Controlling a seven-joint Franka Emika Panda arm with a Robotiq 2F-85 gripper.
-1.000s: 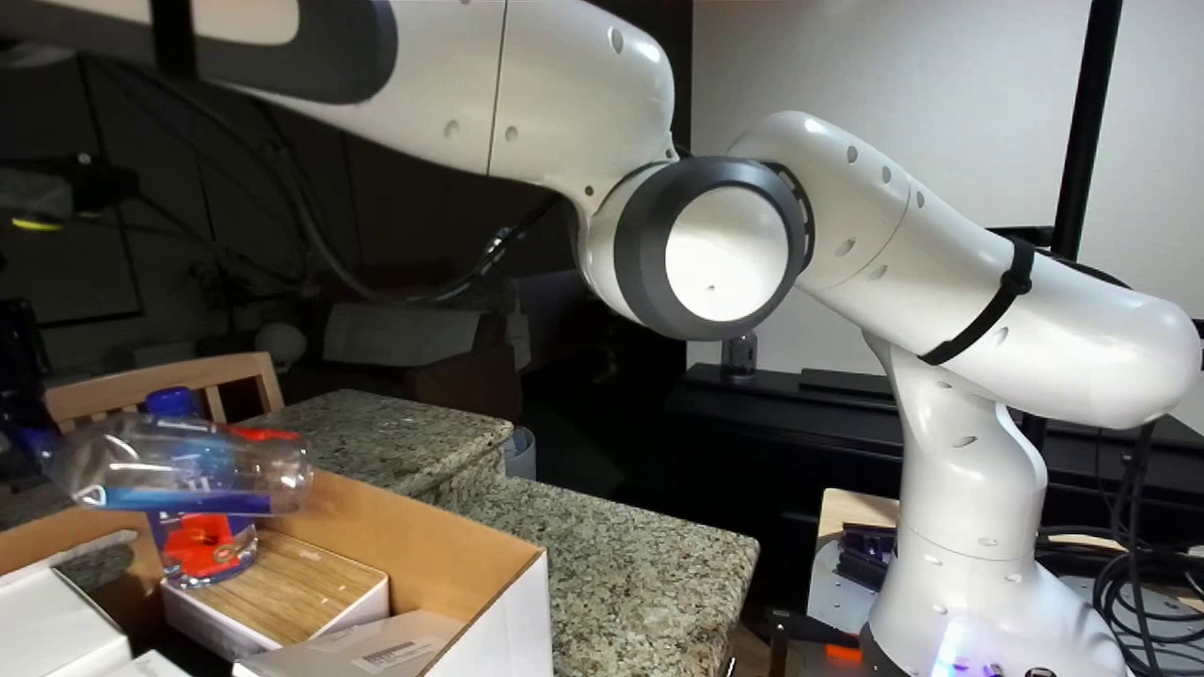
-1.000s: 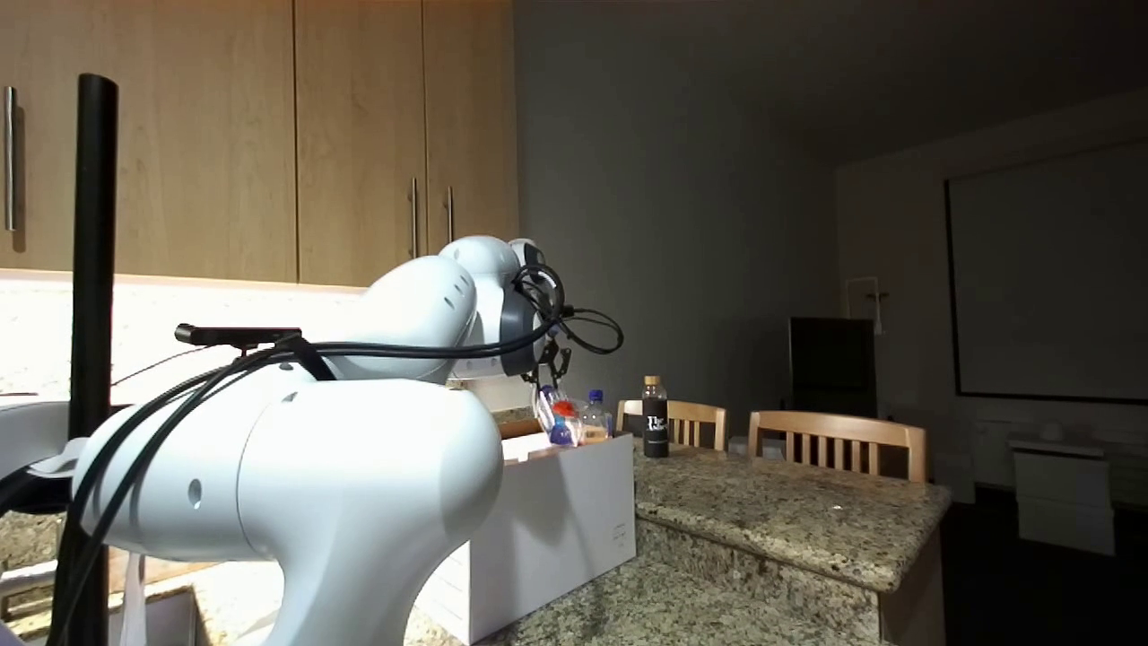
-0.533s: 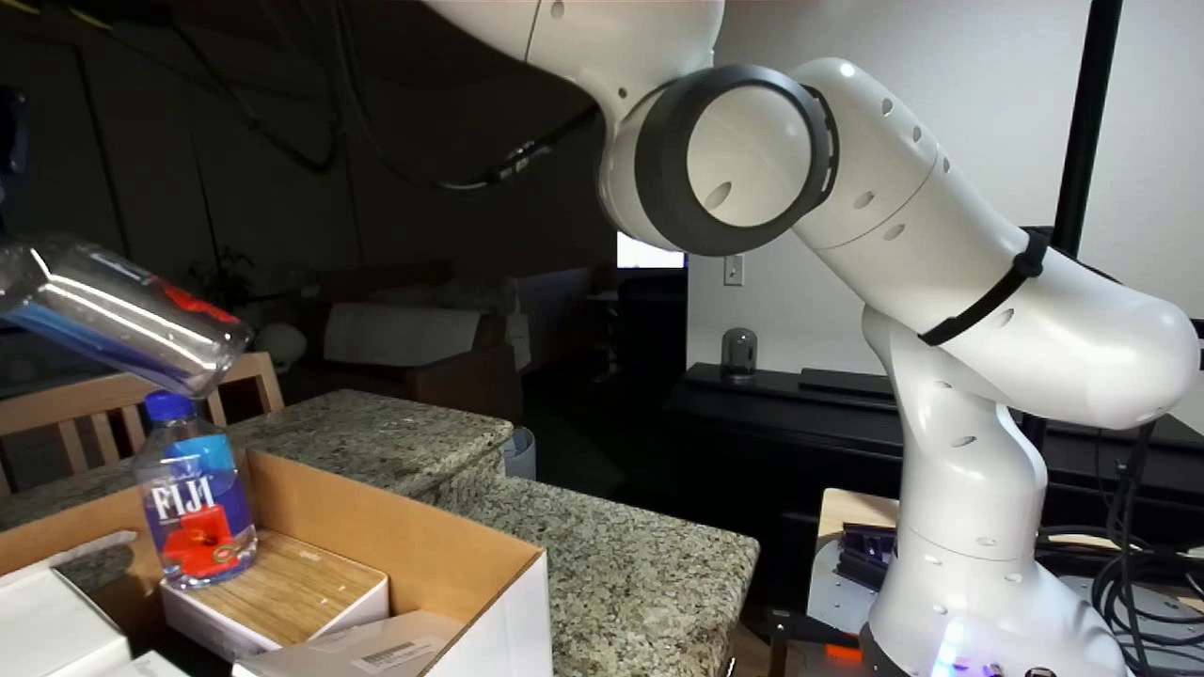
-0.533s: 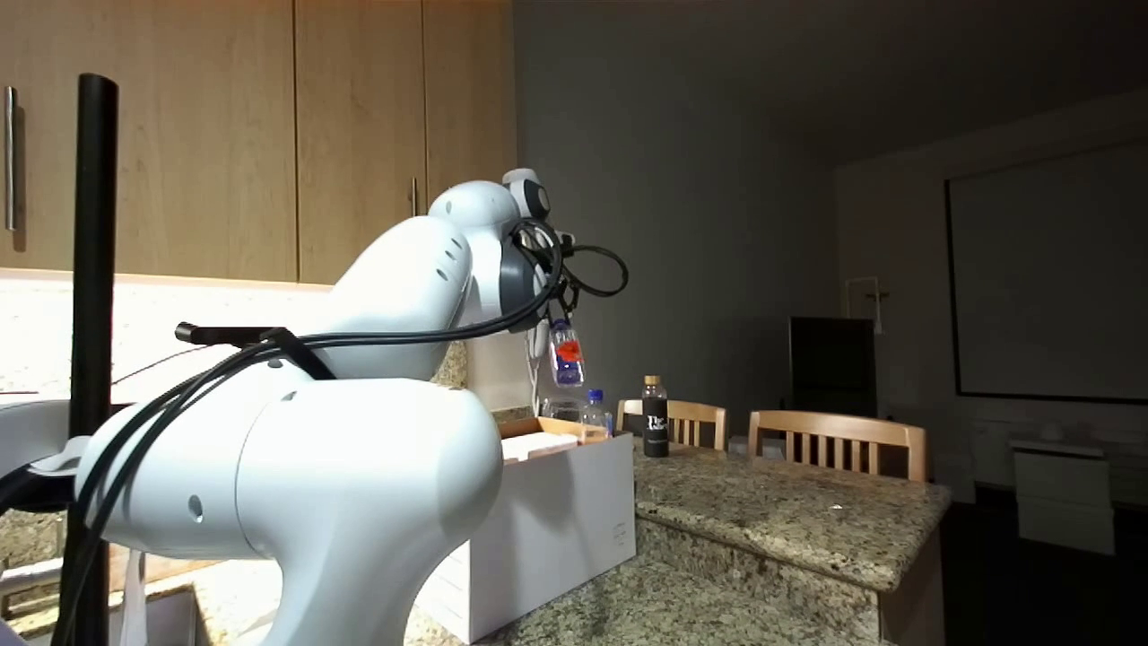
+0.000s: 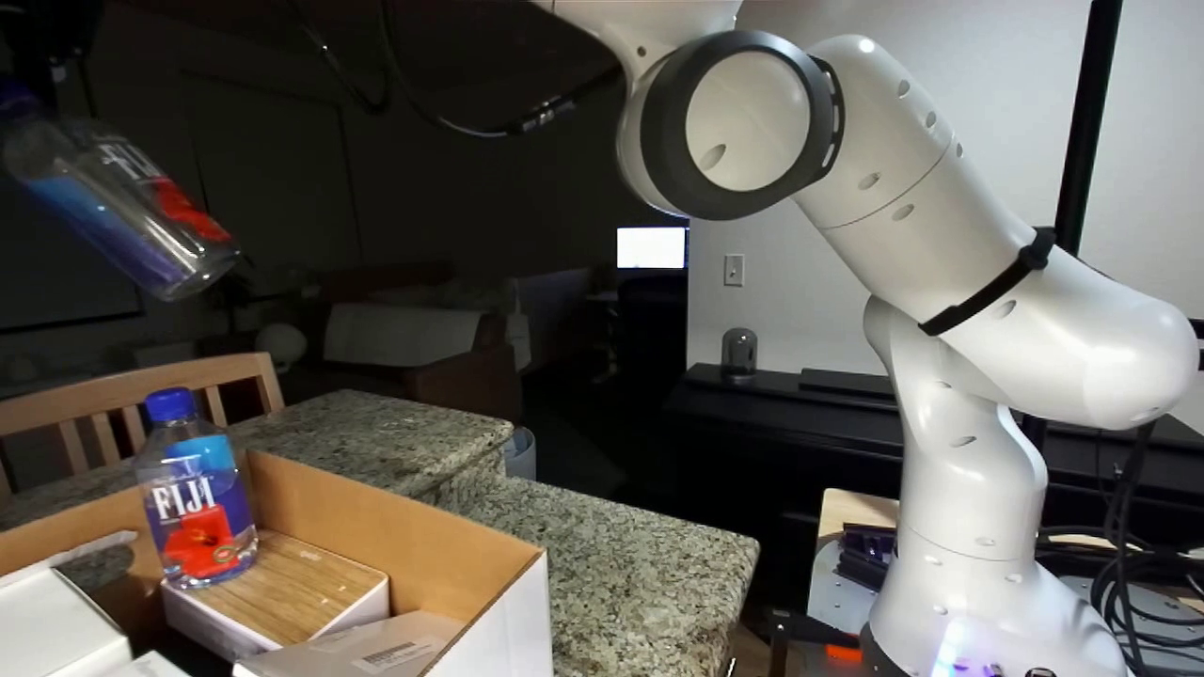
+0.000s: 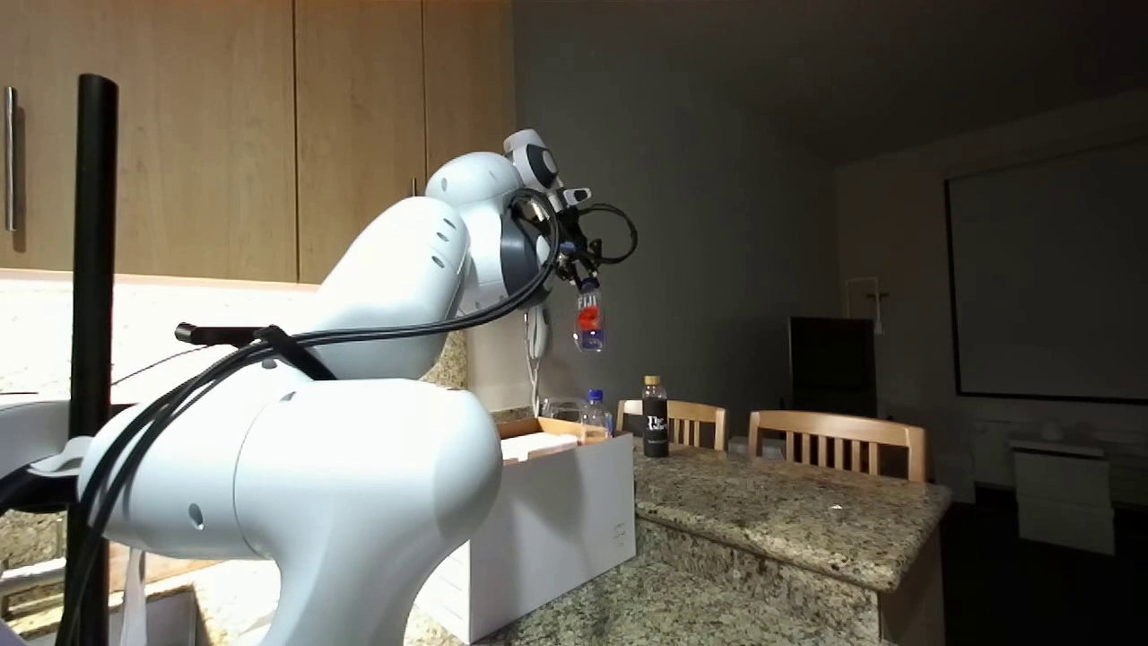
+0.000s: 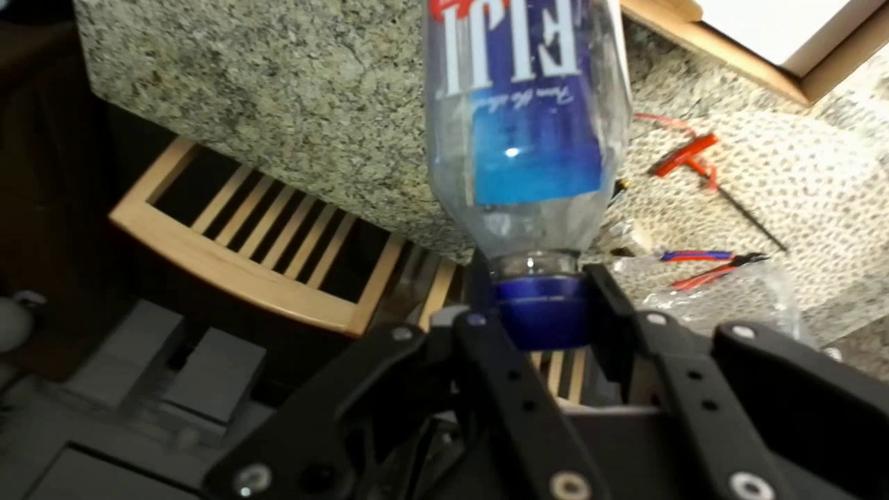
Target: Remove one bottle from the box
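My gripper (image 7: 540, 295) is shut on the blue cap of a clear FIJI bottle (image 7: 528, 139), one finger (image 7: 611, 298) on each side of it. In an exterior view this held bottle (image 6: 589, 321) hangs cap-up, high above the box (image 6: 556, 529). In an exterior view it hangs tilted (image 5: 132, 207), base toward the lower right, with the gripper partly cut off at the top left. Another FIJI bottle (image 5: 198, 498) with a blue cap stands upright in the box (image 5: 404, 545). The box's edge shows in the wrist view (image 7: 736, 55). No red-orange-capped bottle is in view.
The box also holds a wood-topped box (image 5: 292, 583) and white boxes (image 5: 47, 630). A dark bottle (image 6: 655, 422) stands on the raised granite counter (image 6: 789, 502), with wooden chairs (image 6: 839, 440) behind. Pliers (image 7: 715, 267), a red tool (image 7: 687, 154) and clear plastic lie on the counter.
My gripper has risen with the held bottle, lifting it well clear of the box and the standing bottle. The held bottle has swung from nearly level to hanging base-down. The standing bottle has not moved.
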